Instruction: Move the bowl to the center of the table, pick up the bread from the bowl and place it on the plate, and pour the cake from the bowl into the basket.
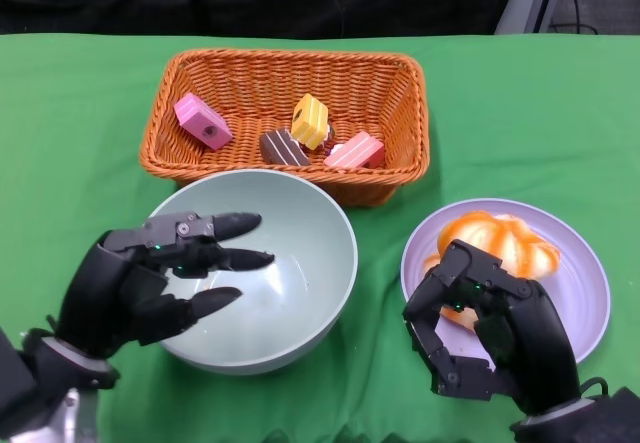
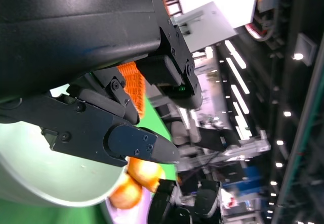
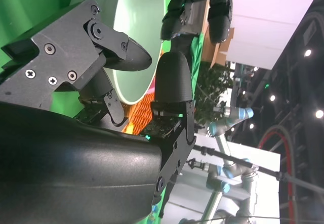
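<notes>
The pale green bowl [image 1: 275,273] stands upright near the table's middle, and I see nothing inside it. My left hand [image 1: 150,278] hovers over its left rim with fingers spread, holding nothing. The orange bread [image 1: 500,241] lies on the lavender plate [image 1: 580,293] at the right. My right hand [image 1: 490,323] hangs over the plate's near left edge, fingers bent but apart, empty. The wicker basket [image 1: 290,73] behind the bowl holds several cake pieces: pink [image 1: 203,121], yellow [image 1: 310,121], brown [image 1: 284,147] and light pink [image 1: 354,150]. The bowl [image 3: 136,27] also shows in the right wrist view, the bread [image 2: 136,176] in the left.
A green cloth [image 1: 80,113] covers the table. Basket, bowl and plate stand close together, the basket's front wall nearly touching the bowl's far rim. A dark background lies beyond the table's far edge.
</notes>
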Action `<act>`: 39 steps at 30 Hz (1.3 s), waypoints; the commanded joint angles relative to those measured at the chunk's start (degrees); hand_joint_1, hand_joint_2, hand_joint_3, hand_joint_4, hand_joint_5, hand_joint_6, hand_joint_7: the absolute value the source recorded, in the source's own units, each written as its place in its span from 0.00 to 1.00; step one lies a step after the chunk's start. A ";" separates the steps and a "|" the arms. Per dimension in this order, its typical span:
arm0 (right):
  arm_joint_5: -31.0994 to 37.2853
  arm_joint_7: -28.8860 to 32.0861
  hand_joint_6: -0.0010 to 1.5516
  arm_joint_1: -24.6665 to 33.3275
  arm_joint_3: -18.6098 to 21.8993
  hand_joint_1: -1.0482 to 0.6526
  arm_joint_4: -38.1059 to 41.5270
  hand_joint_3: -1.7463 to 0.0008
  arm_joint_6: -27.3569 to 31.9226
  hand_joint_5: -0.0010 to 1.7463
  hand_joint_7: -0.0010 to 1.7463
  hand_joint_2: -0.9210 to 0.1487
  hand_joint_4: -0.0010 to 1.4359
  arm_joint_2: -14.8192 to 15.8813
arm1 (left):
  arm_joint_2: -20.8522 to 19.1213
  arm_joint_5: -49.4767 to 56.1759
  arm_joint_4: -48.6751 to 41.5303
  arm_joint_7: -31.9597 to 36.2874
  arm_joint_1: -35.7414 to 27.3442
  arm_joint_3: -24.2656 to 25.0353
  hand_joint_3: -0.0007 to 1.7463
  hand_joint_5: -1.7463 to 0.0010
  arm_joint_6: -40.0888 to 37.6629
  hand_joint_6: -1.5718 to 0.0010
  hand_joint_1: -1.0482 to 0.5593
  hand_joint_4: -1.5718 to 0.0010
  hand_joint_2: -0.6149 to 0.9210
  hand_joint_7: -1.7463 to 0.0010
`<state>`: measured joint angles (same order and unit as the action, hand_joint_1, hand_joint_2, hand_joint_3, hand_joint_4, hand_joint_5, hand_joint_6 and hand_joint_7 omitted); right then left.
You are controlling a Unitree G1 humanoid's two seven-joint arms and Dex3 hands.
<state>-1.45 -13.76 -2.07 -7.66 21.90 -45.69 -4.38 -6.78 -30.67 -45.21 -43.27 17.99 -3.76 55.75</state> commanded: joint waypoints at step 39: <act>-2.91 -5.77 0.44 9.76 -5.84 0.46 -27.39 0.50 16.41 0.99 0.79 0.35 0.55 6.17 | 1.76 9.41 37.43 0.58 -17.20 -3.44 0.65 0.03 -24.15 0.54 0.54 0.51 0.73 0.17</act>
<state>-3.56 -19.43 7.78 -13.59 -5.41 -29.43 1.02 -4.53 -20.42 -7.71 -41.83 0.73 -7.18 31.51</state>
